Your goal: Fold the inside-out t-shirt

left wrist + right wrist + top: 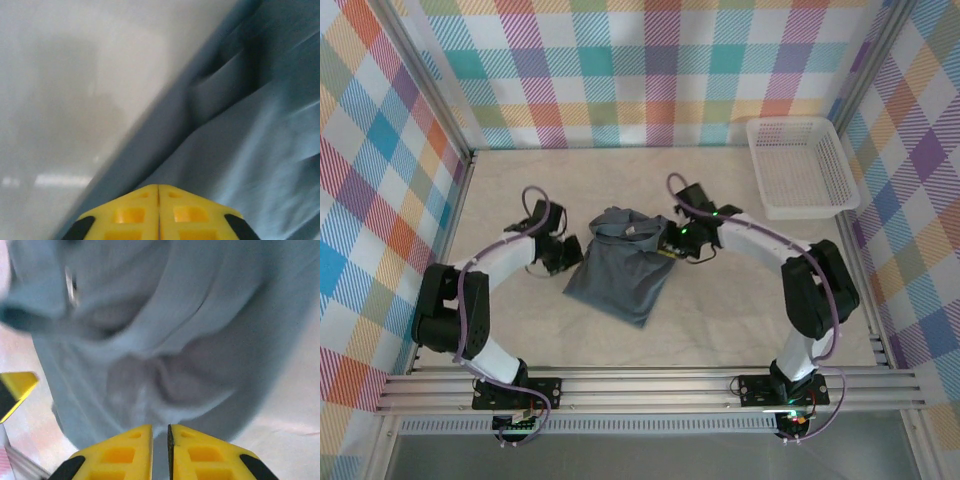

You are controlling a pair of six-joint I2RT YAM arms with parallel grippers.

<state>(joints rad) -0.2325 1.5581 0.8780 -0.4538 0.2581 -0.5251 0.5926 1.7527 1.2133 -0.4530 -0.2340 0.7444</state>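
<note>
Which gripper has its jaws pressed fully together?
The left gripper: its yellow jaws meet with no gap; the right gripper shows a thin slit between its jaws.

White, probably plastic basket point(802, 165) at table's point(720, 320) far-right corner

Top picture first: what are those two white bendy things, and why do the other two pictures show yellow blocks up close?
They are robot arms, a left arm and a right arm, bolted to the near edge of a table and seen by a camera above and behind them. Each ends in a yellow two-fingered claw and carries its own small camera, which took the close-ups. On the table lies a crumpled grey t-shirt, with a white basket in the far right corner. The left claw is shut at the shirt's edge, gripping nothing I can see. The right claw is over the shirt, nearly closed; whether it pinches cloth I cannot tell.
</note>
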